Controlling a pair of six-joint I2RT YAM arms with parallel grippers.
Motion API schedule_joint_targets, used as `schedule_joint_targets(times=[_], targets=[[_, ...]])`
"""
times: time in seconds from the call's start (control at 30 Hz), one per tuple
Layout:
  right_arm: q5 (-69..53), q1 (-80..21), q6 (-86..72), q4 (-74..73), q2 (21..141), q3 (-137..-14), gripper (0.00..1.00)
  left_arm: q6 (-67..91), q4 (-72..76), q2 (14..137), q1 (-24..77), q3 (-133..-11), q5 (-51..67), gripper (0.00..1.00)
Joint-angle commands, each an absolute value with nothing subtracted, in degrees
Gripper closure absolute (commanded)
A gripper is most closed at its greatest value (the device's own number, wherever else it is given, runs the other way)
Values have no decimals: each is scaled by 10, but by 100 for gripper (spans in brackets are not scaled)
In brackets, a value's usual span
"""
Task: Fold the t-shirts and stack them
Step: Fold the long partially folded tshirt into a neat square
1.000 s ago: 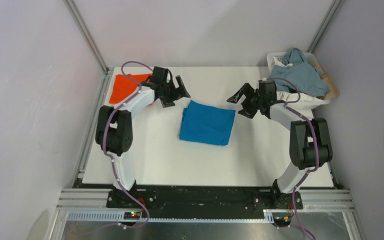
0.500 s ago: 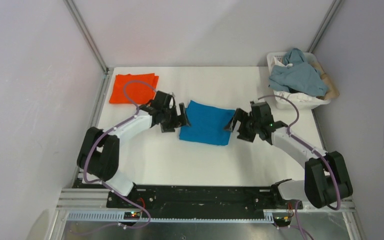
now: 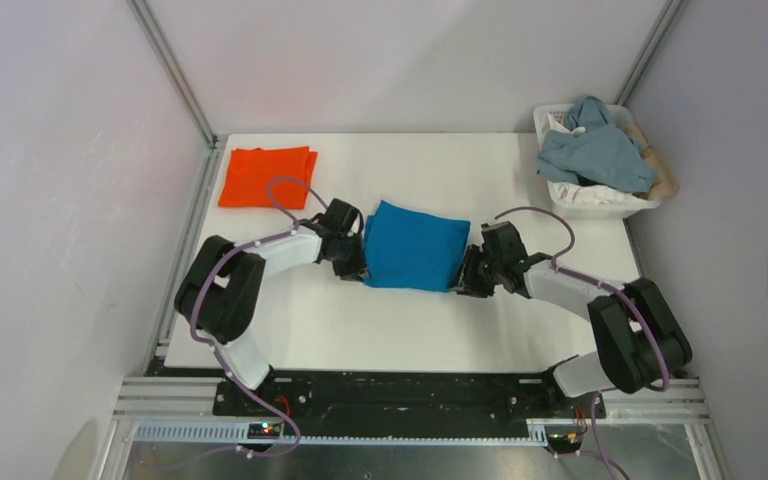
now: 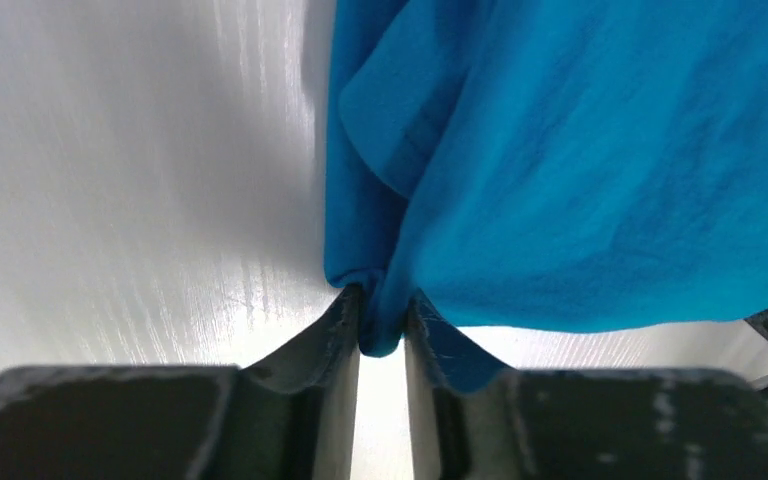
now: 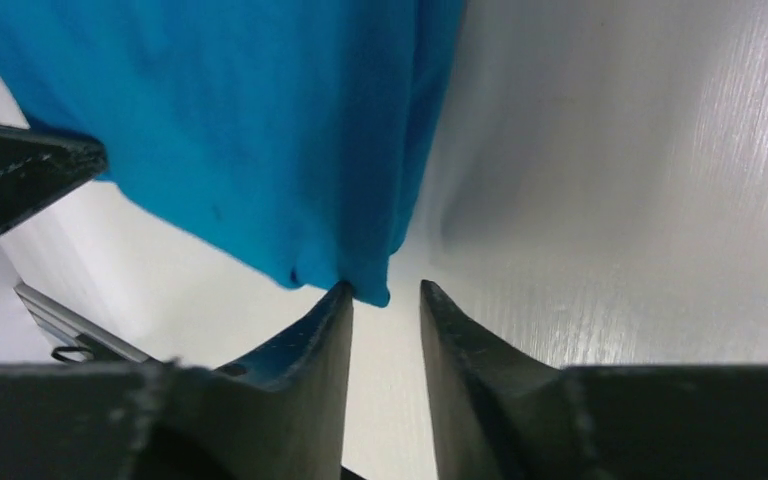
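Note:
The blue t-shirt (image 3: 415, 246) lies folded into a rectangle at the middle of the table. The orange t-shirt (image 3: 265, 176) lies folded at the back left, apart from both arms. My left gripper (image 3: 357, 262) is low at the blue shirt's near-left corner. In the left wrist view my left gripper (image 4: 383, 305) is shut on a bunched fold of the blue t-shirt (image 4: 580, 170). My right gripper (image 3: 465, 280) is at the near-right corner. In the right wrist view my right gripper (image 5: 385, 288) shows a narrow gap, and the blue t-shirt (image 5: 260, 120) only touches its left fingertip (image 5: 338, 300).
A white basket (image 3: 605, 204) heaped with grey-blue clothes (image 3: 595, 150) stands at the back right corner. Metal frame posts rise at the table's back corners. White tabletop (image 3: 380, 320) lies between the blue shirt and the arm bases.
Both arms came forward and down from the back of the table to the blue shirt's near corners. Both pairs of jaws narrowed; the left pair closed on the cloth.

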State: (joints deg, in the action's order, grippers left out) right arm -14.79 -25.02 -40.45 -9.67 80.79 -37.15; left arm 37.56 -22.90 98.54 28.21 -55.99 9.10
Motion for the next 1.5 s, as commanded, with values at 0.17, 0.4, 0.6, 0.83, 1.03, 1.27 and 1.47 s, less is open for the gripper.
schedule_joint_targets(times=[0.17, 0.4, 0.6, 0.83, 1.03, 1.27, 1.47], targets=[[-183, -242, -426, -16, 866, -390, 74, 384, -202, 1008, 282, -586, 79, 94], [-198, -239, -417, -26, 840, -390, 72, 388, -199, 1015, 282, -585, 80, 100], [-204, -239, -421, -18, 855, -390, 99, 391, -197, 1001, 282, -579, 76, 100], [-177, -230, -347, -147, 834, -419, 100, 393, -194, 957, 279, -550, 47, 100], [-151, -209, -277, -271, 792, -441, 100, 403, -194, 932, 280, -515, 35, 100], [-160, -224, -264, -270, 850, -437, 100, 413, -179, 916, 292, -476, 53, 99], [-172, -230, -273, -265, 819, -440, 59, 397, -179, 886, 294, -474, 86, 39]])
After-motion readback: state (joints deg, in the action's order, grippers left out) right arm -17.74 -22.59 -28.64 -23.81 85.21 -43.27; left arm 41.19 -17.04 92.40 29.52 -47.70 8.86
